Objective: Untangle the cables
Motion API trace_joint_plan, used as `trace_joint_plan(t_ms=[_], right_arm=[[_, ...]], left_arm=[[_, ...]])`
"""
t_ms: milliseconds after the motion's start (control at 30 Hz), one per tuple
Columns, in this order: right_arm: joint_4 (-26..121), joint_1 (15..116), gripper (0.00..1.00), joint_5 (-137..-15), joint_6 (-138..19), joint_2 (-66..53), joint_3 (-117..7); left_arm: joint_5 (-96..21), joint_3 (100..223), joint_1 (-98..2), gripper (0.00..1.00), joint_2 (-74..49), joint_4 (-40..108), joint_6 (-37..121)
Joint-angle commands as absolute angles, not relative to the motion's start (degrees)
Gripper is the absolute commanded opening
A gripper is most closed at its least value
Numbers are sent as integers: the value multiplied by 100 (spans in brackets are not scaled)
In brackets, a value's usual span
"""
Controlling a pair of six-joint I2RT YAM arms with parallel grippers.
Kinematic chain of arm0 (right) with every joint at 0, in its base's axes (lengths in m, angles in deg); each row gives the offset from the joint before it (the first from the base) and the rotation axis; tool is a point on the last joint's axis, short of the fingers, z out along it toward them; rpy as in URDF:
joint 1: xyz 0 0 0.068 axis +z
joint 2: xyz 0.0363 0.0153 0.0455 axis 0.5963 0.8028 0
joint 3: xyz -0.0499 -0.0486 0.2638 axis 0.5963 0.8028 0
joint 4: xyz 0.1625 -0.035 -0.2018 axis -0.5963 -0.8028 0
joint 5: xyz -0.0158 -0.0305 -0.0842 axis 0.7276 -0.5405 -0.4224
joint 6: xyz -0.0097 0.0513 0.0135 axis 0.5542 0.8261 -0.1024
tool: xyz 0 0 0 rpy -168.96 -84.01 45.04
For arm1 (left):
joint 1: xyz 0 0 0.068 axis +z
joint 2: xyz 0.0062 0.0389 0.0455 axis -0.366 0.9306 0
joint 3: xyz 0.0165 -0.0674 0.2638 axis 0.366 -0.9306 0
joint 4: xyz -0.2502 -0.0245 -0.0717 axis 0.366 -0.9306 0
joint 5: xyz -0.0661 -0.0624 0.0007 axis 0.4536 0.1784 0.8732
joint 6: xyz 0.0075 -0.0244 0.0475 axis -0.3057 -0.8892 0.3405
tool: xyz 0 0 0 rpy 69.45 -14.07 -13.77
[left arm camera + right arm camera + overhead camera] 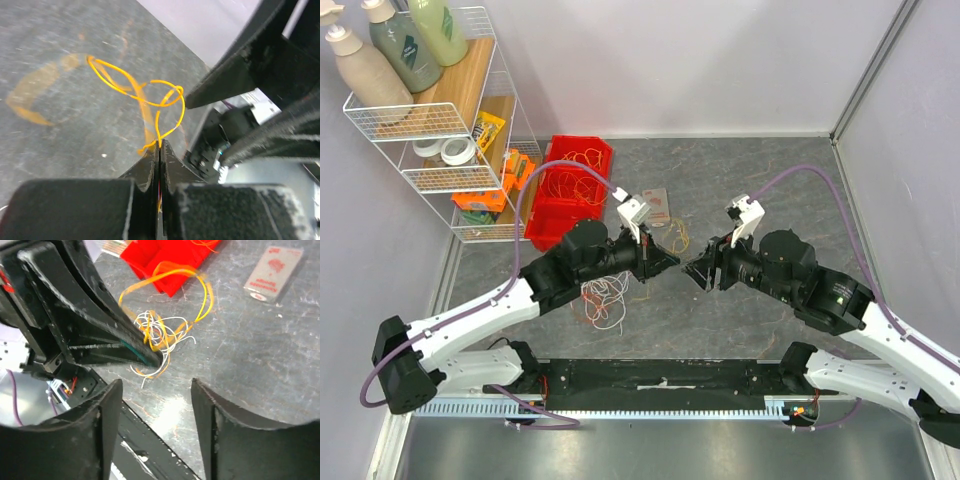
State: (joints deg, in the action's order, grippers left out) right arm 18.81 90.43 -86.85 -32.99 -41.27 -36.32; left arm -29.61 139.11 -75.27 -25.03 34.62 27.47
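- Two black fingers of the left gripper (159, 148) pressed flat together, pinching a thin orange wire (150, 97) at their very tips, a short way to the near right of the red plastic bin (536, 232).
- Held wire curling out from the pinch in loose crossed loops, reaching back toward the bin.
- Right gripper (156, 385), farther right of the bin than the left gripper, with fingers spread wide apart and gripping nothing. Pointed at the left gripper's tip, close to it but not touching.
- Tangled heap of thin white and orange cables (603, 298) on the grey mottled tabletop (770, 180), on the near side of the bin and partly under the left arm.
- More thin orange cables (572, 175) coiled inside the bin itself, one strand hanging over its right rim.
- Small flat pale packet with red print (657, 205) lying just right of the bin, apart from both grippers.
- White wire shelf rack (420, 125) standing directly left of the bin and touching or nearly touching it, with three plastic pump bottles (405, 45) on its top tier.
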Motion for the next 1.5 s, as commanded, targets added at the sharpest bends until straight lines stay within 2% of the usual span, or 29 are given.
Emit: trace_joint_plan(t_ms=[0,33,100,267,400,600,900,1033,1267,1333,1400,1467], right_arm=[[1514,9039,80,-9972,-3351,-4215,-3749],[1321,9039,89,-10378,-3342,-4233,-3793],[1065,9039,98,-10969,-3342,-4303,-3819],[1108,9039,98,-10874,-3517,-4383,-3828],[1064,9039,98,-10892,-3535,-4435,-3828],[1082,9040,98,-10865,-3544,-4322,-3793],[1187,9013,98,-10857,-3640,-3900,-3898],[1231,8943,98,-10769,-3684,-3768,-3951],[1424,8811,98,-10470,-3641,-3680,-3802],[1460,8785,98,-10373,-3614,-3679,-3775],[1486,8776,98,-10321,-3570,-3706,-3732],[1539,8776,98,-10285,-3561,-3697,-3653]], left_arm=[[-5090,14525,-7395,2,-2566,2861,2935],[-5610,14771,-7298,2,-2444,2553,2856],[-6254,15149,-6974,2,-2154,2461,2907],[-5642,15449,-5542,2,-1249,3988,3249],[-5843,15967,-4987,2,-2,5280,4188],[-5510,16872,-4442,2,1484,6504,4998],[-5168,18252,-3861,2,3119,6620,5158],[-5193,18728,-3703,2,3639,6084,5026],[-6202,18728,-3632,2,3745,5329,4078],[-6405,18929,-3615,10,3850,4978,3867],[-6353,19132,-3606,26,3912,4635,3735],[-6414,19194,-3588,37,3807,4152,3472]])
